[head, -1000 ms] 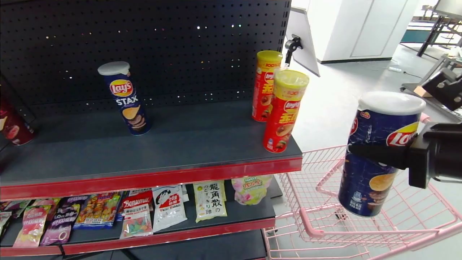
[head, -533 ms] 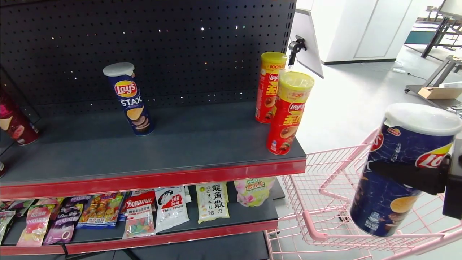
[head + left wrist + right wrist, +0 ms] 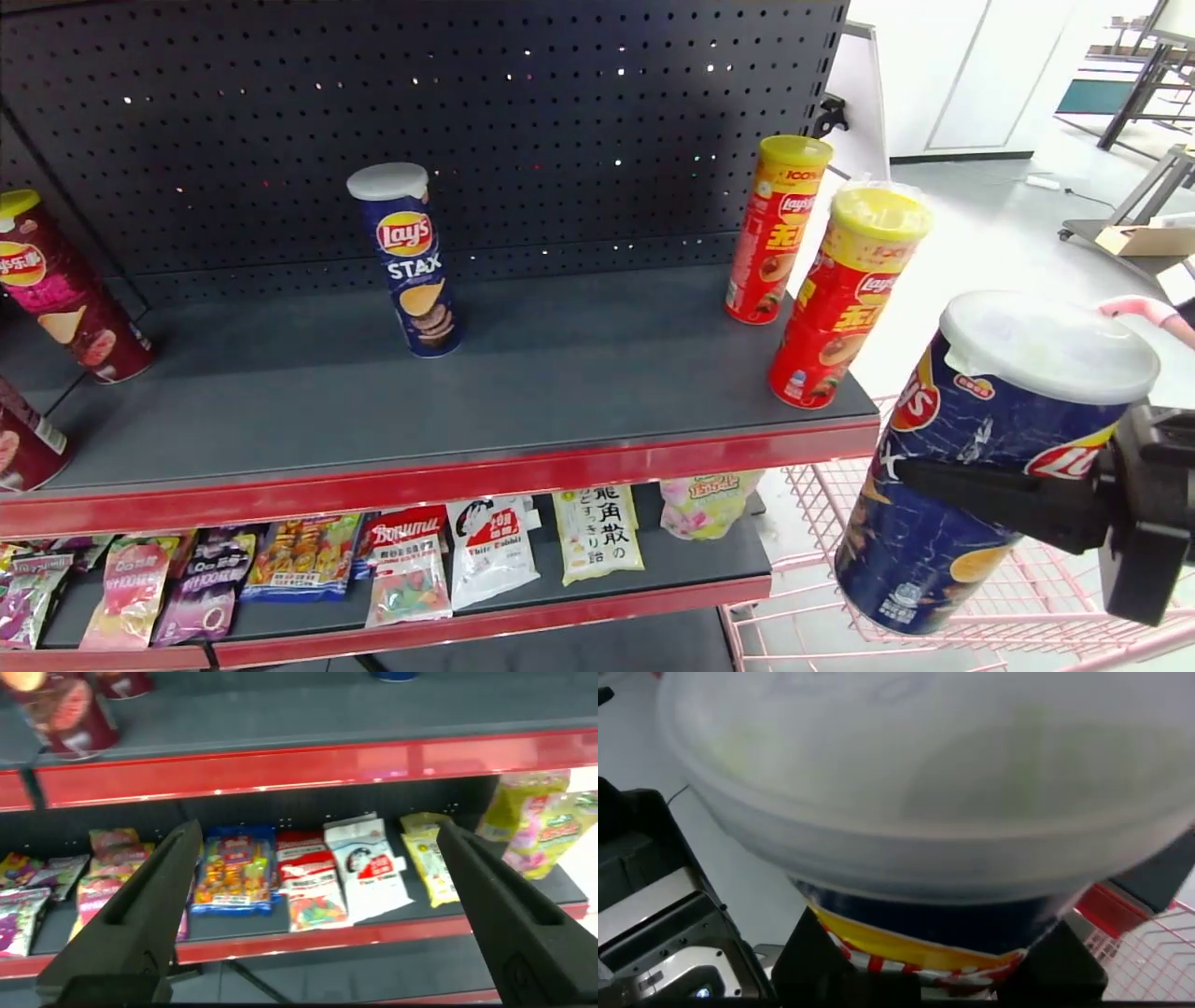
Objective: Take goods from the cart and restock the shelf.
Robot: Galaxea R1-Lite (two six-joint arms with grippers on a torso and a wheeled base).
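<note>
The setting was a shop aisle. A shelf unit (image 3: 579, 373) with a perforated back panel (image 3: 233, 140) and red front edges carried chip cans (image 3: 411, 266) above and snack bags (image 3: 492, 551) below. A pink wire cart (image 3: 812, 518) stood at the near right.

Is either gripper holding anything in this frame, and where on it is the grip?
The right gripper holds the blue chip can around the middle of its body, below the white lid. The left gripper is open and empty.
</note>
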